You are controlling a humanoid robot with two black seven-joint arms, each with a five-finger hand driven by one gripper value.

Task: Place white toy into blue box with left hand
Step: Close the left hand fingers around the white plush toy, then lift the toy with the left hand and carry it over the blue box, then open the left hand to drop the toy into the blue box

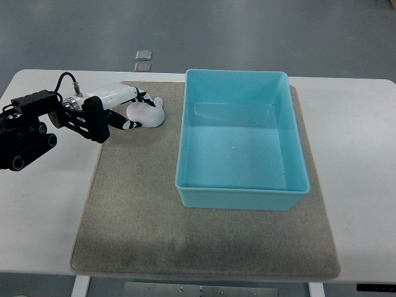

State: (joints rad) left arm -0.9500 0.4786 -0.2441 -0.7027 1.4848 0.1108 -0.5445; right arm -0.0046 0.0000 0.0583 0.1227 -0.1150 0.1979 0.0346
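Your left hand [127,108]: fingers curled around the white toy [147,113] | toy on grey mat [136,204], 9 o'clock of the empty blue box [241,185].

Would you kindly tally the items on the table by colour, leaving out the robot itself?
White: 1, the toy, under the left robot hand.
Blue: 1, the box.
Grey: 1, the mat.
Total: 3
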